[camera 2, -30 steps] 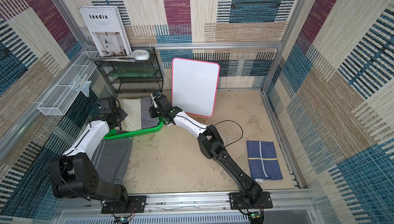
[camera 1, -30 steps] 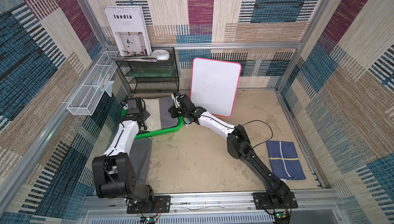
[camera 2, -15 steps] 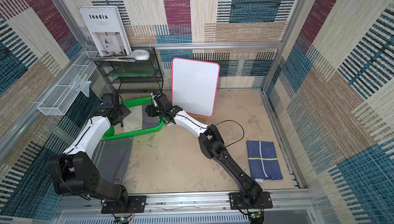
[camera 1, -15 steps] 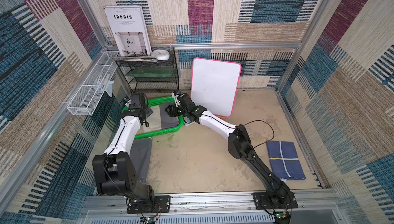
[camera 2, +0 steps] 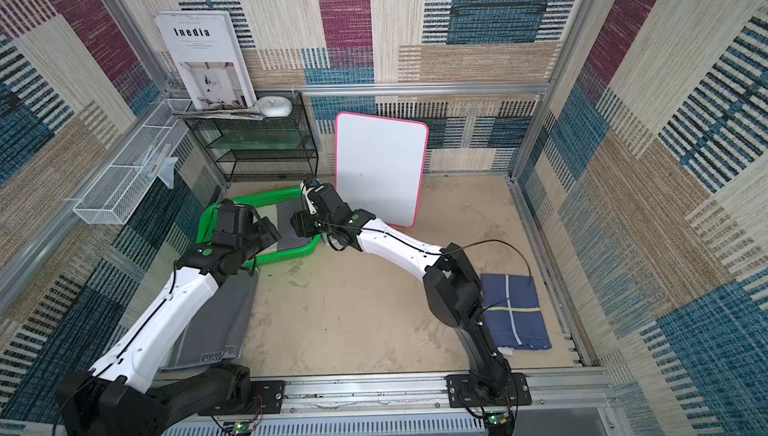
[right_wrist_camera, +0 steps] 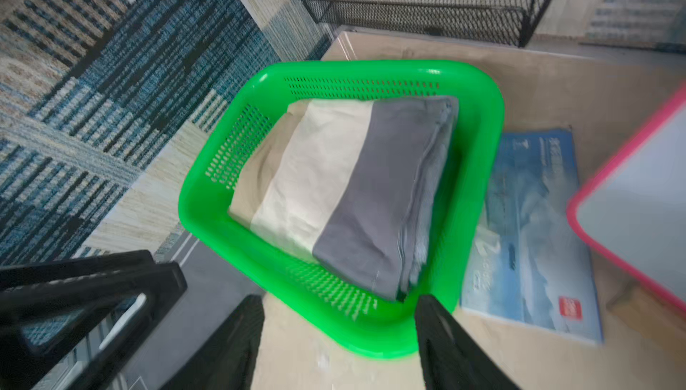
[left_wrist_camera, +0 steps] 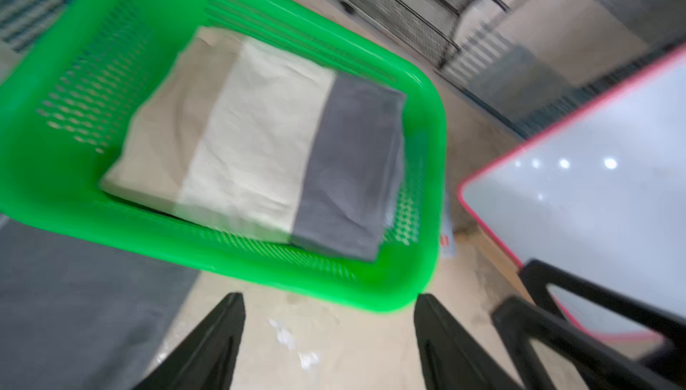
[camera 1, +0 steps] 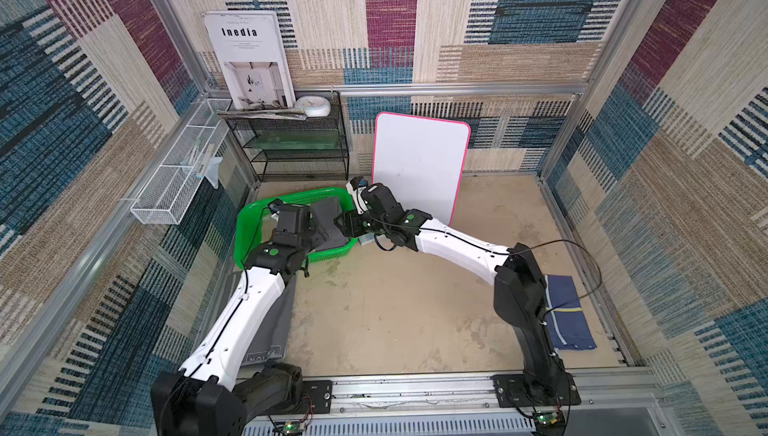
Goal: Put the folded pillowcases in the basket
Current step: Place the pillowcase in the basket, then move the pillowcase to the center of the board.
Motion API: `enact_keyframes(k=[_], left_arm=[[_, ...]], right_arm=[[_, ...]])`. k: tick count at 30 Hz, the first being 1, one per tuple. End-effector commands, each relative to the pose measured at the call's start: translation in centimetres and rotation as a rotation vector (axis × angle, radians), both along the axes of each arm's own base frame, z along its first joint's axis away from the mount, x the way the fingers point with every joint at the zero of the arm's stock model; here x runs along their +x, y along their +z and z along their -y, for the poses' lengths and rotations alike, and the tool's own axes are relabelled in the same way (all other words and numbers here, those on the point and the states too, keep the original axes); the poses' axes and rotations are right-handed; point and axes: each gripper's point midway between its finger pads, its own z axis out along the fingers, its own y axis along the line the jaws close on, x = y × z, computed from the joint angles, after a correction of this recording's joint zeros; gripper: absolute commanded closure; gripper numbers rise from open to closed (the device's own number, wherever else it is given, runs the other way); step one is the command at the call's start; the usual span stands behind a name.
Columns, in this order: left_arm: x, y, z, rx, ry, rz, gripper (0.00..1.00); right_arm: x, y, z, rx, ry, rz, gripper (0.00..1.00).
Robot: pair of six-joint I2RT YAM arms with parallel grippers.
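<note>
The folded pillowcase [right_wrist_camera: 334, 184], cream with a grey band, lies flat inside the bright green basket [right_wrist_camera: 208, 217], against its right-hand wall. It also shows in the left wrist view, pillowcase [left_wrist_camera: 260, 139] in basket [left_wrist_camera: 260, 262]. In both top views the arms cover most of the pillowcase [camera 1: 328, 222] [camera 2: 291, 226] and the near part of the basket [camera 1: 249, 214] [camera 2: 257, 199]. My left gripper [left_wrist_camera: 328, 297] is open and empty, raised over the basket's near edge. My right gripper [right_wrist_camera: 341, 299] is open and empty too, above the near right corner.
A pink-edged whiteboard [camera 1: 419, 164] leans on the back wall right of the basket, with a blue booklet [right_wrist_camera: 527, 228] lying between them. A black wire shelf [camera 1: 291, 151] stands behind. A grey cloth [camera 1: 274, 330] lies under my left arm, a navy cloth [camera 1: 567, 317] at the right.
Both grippers went from shut on the pillowcase to open. The pillowcase dropped into the basket, and both grippers have drawn back toward the basket's near side.
</note>
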Motion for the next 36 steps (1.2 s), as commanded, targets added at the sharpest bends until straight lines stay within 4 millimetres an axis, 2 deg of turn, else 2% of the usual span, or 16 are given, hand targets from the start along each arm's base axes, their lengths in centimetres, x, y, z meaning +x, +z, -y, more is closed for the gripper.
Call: enact_keyframes(k=[1,5,9,11,14,18,23,26,30,36], left_arm=[[-2.4,-1.4,0.7,0.044,-0.004,-0.023,0.23],[-5.6,-4.7,1.3,0.048,-0.044,-0.078,0.23],[-8.4,-8.5,0.9,0.078,-0.036,-0.183,0.23],[-9.5,-9.7,0.4,0.082,-0.008,-0.195,0.23],[-10.1,-10.0,-0.5,0.094,0.034,-0.172,0.22],[-10.3,-9.8,-2.9,0.212,0.126,-0.191,0.2],[-9.7,-10.4,-4.2,0.257,0.188,-0.206,0.21],[-9.5,-11.7,-4.9,0.219,0.222,-0.255,0.21],[-9.5,-15.1,-5.8,0.014,0.261,-0.339,0.21],[-10.1,-15.6,-8.4,0.01,0.368,-0.335,0.21]], right_arm=[[-1.1,1.5,4.2,0.018,-0.088,0.056,0.28],[-4.6,0.6,9.0,0.049,-0.133,0.033,0.27],[-7.7,-1.6,13.3,0.07,-0.175,-0.006,0.27],[-9.0,-3.0,15.2,0.078,-0.199,-0.02,0.27],[-10.4,-4.9,17.7,0.089,-0.242,-0.043,0.25],[-12.1,-5.7,19.4,0.136,-0.238,-0.054,0.22],[-13.1,-5.6,21.2,0.139,-0.247,-0.021,0.18],[-13.5,-5.3,22.4,0.13,-0.26,0.006,0.17],[-14.3,-5.1,23.9,0.13,-0.273,0.027,0.16],[-15.0,-6.2,26.0,0.135,-0.32,0.035,0.15]])
